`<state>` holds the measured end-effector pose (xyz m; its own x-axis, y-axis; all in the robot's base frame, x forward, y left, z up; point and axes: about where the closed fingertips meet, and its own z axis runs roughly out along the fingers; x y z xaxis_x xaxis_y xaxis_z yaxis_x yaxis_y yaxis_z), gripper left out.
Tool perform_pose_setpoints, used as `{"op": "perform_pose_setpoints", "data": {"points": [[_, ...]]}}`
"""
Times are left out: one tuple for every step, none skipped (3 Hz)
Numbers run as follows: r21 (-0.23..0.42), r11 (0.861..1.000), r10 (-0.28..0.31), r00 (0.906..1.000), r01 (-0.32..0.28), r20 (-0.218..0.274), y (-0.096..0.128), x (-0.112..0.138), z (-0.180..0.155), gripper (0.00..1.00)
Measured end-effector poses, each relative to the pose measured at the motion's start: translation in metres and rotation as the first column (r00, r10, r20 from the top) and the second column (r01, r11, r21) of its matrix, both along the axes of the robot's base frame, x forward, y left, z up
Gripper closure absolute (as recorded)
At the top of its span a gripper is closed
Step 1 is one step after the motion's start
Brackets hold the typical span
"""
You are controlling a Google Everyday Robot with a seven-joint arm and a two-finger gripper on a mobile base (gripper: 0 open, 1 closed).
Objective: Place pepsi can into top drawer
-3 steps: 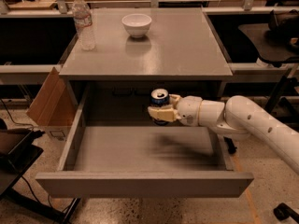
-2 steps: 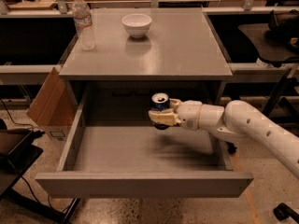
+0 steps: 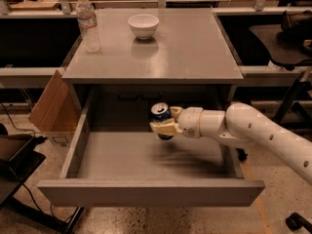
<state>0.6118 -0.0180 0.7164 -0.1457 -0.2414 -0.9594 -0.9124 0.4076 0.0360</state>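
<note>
The pepsi can [image 3: 160, 114], dark blue with a silver top, is upright in my gripper [image 3: 165, 124], which is shut on it. My white arm reaches in from the right. The can hangs above the floor of the top drawer [image 3: 117, 160], near its back middle. The drawer is pulled out wide under the grey table, and nothing lies on the part of its floor that shows. The can's lower part is hidden behind my fingers [image 3: 163, 128].
On the grey table top [image 3: 195, 52] stand a clear water bottle [image 3: 88, 23] at the back left and a white bowl [image 3: 143, 25] at the back middle. A cardboard piece [image 3: 51, 106] leans at the table's left side. A dark stand is at the far right.
My gripper has carried the can a little to the left and slightly lower over the drawer. The bottle and bowl have not moved.
</note>
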Motion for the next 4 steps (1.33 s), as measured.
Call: {"op": "perform_pose_setpoints", "data": {"points": [[-0.071, 0.997, 0.000, 1.0000, 0.000, 0.004, 0.009, -0.009, -0.010, 1.00], [-0.136, 0.991, -0.008, 0.9998, 0.006, -0.016, 0.016, -0.017, -0.024, 0.83], [-0.134, 0.991, -0.003, 0.9998, 0.000, -0.018, 0.019, -0.018, -0.024, 0.52], [-0.134, 0.991, 0.000, 0.9998, -0.002, -0.018, 0.021, -0.019, -0.025, 0.28]]}}
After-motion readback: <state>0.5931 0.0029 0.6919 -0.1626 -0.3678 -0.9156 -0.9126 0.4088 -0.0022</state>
